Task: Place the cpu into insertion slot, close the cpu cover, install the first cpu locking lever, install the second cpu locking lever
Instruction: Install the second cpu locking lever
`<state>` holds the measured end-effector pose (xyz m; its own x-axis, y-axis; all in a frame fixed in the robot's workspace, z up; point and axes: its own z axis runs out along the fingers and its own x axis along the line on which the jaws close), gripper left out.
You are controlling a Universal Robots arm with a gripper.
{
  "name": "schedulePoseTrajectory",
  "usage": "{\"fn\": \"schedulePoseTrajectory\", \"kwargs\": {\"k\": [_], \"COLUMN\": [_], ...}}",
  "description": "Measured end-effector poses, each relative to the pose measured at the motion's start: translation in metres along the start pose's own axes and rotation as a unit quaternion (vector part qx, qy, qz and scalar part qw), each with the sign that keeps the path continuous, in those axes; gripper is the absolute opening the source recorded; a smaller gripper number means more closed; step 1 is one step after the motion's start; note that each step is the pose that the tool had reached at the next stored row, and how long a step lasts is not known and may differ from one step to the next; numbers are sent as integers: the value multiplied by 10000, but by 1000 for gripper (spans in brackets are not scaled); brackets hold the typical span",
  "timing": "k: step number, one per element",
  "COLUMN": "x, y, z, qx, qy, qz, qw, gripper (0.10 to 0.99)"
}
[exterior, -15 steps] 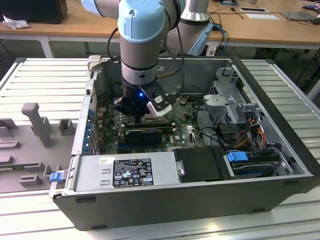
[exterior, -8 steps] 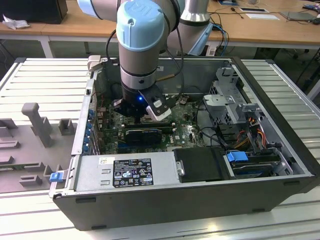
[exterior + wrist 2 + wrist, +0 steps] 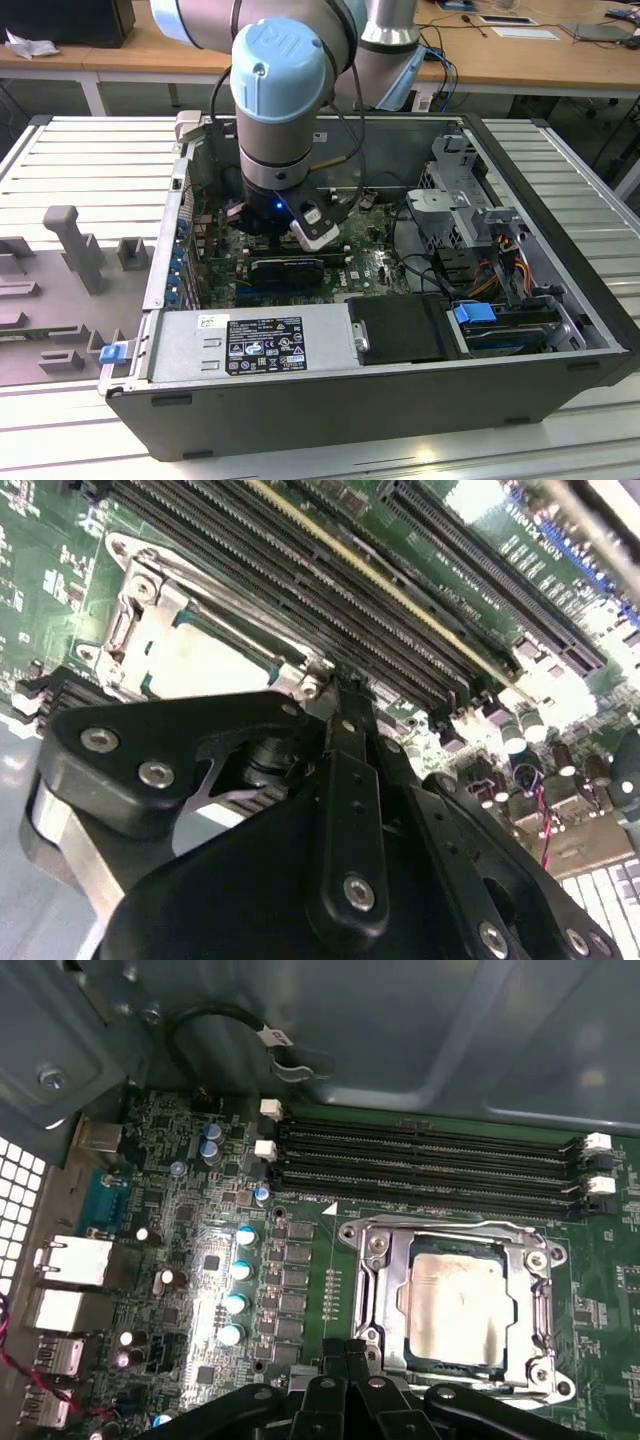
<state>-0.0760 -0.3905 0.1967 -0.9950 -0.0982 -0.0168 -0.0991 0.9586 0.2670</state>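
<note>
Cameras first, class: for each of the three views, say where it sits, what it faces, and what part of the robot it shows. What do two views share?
Exterior view: off the arm, above the open computer case; shows the arm and hand.
First wrist view: on the arm, facing the motherboard; cpu in the insertion slot, hand at the edge.
Second wrist view: on the arm, close behind the hand.
Both wrist views share the cpu and memory slots.

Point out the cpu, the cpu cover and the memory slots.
cpu [image 3: 455,1305]: first wrist view, middle of its pale metal top.
cpu cover [image 3: 385,1295]: first wrist view, side bar of the frame lying around the cpu.
memory slots [image 3: 420,1160]: first wrist view, middle of the long black slots.
</note>
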Motion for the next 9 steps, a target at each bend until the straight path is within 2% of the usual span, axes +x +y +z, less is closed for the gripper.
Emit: {"fn": "schedulePoseTrajectory", "kwargs": {"k": [2, 4, 9], "x": [2, 4, 3], "y": [3, 27, 53], "z": [-15, -98, -190], "qx": [2, 0, 1], "qy": [1, 0, 1], "qz": [0, 0, 0], "qw": [10000, 10000, 10000], "gripper": [106, 106, 106]}}
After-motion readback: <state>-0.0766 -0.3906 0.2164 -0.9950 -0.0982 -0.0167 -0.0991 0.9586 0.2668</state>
